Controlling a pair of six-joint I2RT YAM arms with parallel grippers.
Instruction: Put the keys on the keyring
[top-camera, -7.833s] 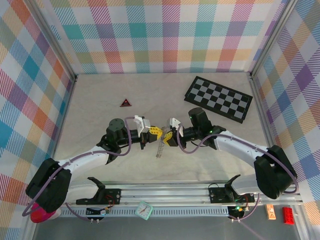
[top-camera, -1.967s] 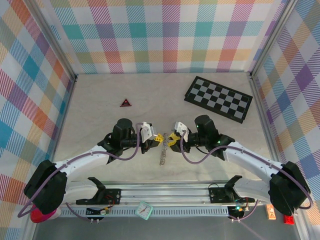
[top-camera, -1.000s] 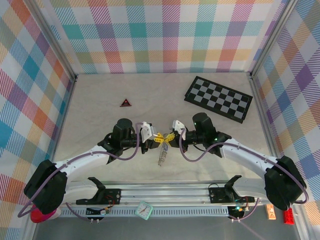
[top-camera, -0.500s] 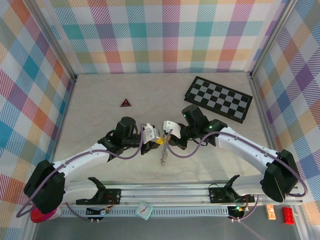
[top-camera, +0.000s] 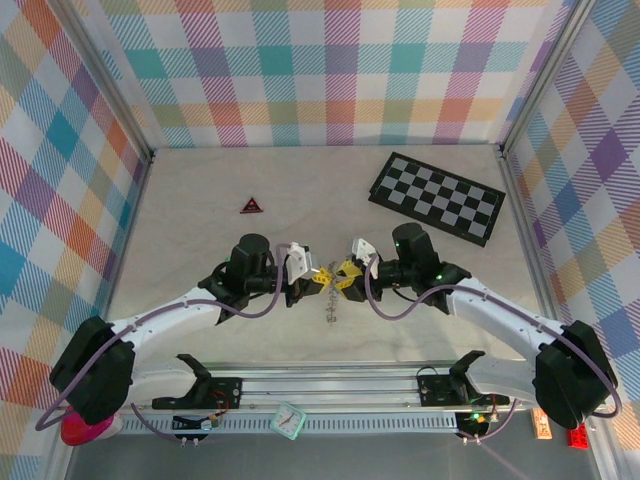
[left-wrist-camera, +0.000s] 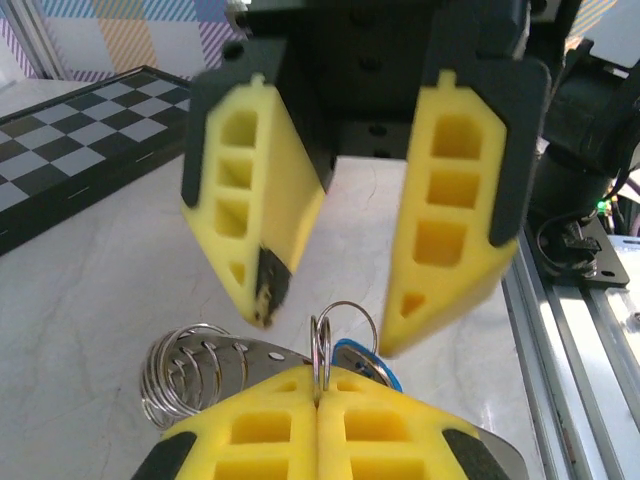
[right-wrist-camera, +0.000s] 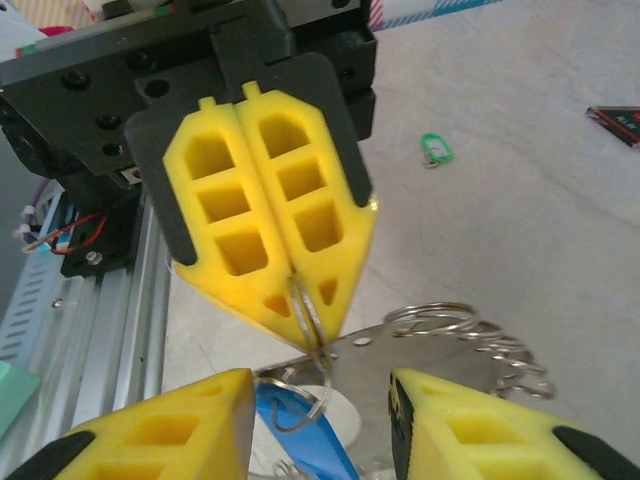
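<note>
My left gripper (top-camera: 316, 277) (left-wrist-camera: 320, 380) is shut on a thin silver keyring (left-wrist-camera: 322, 340) that stands upright between its yellow pads. A second ring (left-wrist-camera: 352, 312) links through it to a blue tag (left-wrist-camera: 372, 358) (right-wrist-camera: 300, 430). Beside it a flat metal strip (right-wrist-camera: 440, 355) carries several silver rings (left-wrist-camera: 185, 360). In the top view a silvery strip with rings (top-camera: 328, 306) hangs below the two grippers. My right gripper (top-camera: 343, 279) (right-wrist-camera: 322, 385) faces the left one, open, its fingers on either side of the ring and tag without touching them.
A chequered board (top-camera: 436, 197) lies at the back right. A small red-and-black triangle (top-camera: 250, 206) (right-wrist-camera: 615, 118) sits at the back left. A green tag (right-wrist-camera: 432, 150) lies loose on the table. The metal rail (top-camera: 330, 385) runs along the near edge.
The right gripper has drawn back to the right, away from the left gripper, after reaching in close half a second ago. The left gripper still pinches the ring.
</note>
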